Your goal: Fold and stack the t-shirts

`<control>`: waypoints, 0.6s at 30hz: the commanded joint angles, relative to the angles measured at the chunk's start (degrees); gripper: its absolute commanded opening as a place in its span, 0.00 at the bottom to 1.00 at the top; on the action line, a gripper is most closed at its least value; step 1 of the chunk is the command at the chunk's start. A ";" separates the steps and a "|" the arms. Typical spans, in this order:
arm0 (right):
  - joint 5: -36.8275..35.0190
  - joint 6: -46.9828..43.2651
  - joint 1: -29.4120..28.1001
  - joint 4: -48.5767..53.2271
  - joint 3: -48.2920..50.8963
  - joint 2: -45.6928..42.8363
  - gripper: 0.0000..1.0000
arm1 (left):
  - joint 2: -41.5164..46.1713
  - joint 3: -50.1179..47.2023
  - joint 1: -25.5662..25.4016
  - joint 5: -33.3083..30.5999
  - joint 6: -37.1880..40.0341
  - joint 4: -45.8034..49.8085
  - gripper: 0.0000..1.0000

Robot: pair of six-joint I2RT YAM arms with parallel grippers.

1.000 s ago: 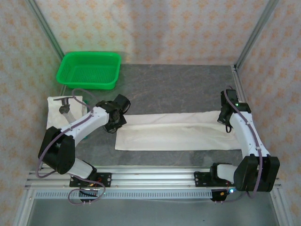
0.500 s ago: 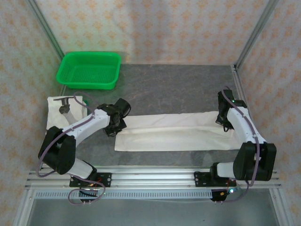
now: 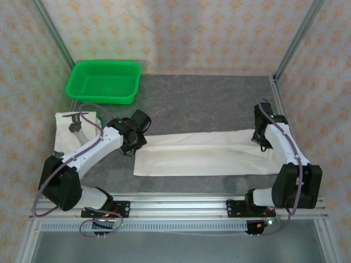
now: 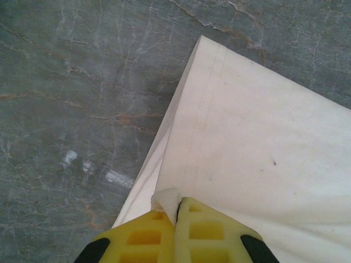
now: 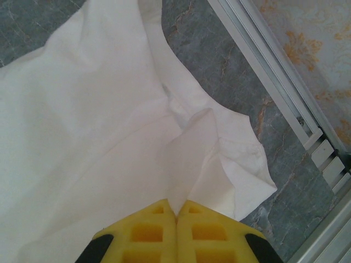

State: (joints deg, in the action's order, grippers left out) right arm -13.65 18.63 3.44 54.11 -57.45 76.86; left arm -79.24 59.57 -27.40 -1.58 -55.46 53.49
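Grey stone table (image 3: 203,104); green basket (image 3: 104,81) far left; left claw (image 4: 176,207) and right claw (image 5: 176,209) pinch the t-shirt (image 3: 203,156) ends.

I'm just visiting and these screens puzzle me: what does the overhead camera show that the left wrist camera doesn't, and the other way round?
From overhead: the green basket at the far left, a second white t-shirt lying at the left, and the long folded t-shirt stretched between the left gripper and the right gripper. From the left wrist: yellow fingers shut on a pinch of that shirt's edge, plus its hem stitching. Shared: that same shirt and the grey marbled table.
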 commanded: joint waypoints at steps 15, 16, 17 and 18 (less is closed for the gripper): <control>-1.34 -0.51 0.40 -2.48 0.17 1.69 0.03 | -1.01 -6.40 -1.39 -0.40 -2.46 -0.12 0.00; -1.21 -0.46 0.42 -2.92 0.51 2.03 0.03 | -1.46 -6.85 -1.42 -0.20 -2.55 -0.75 0.00; -1.03 -0.38 0.42 -3.19 0.75 2.43 0.03 | -1.92 -7.33 -1.48 -0.02 -2.63 -1.18 0.00; -0.74 -0.25 0.42 -3.37 0.89 2.88 0.03 | -2.29 -7.68 -1.57 0.08 -2.63 -1.70 0.00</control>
State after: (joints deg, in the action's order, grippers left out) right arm -13.26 18.41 3.44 51.86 -57.34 78.78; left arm -80.40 53.30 -28.58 -0.38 -57.08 52.21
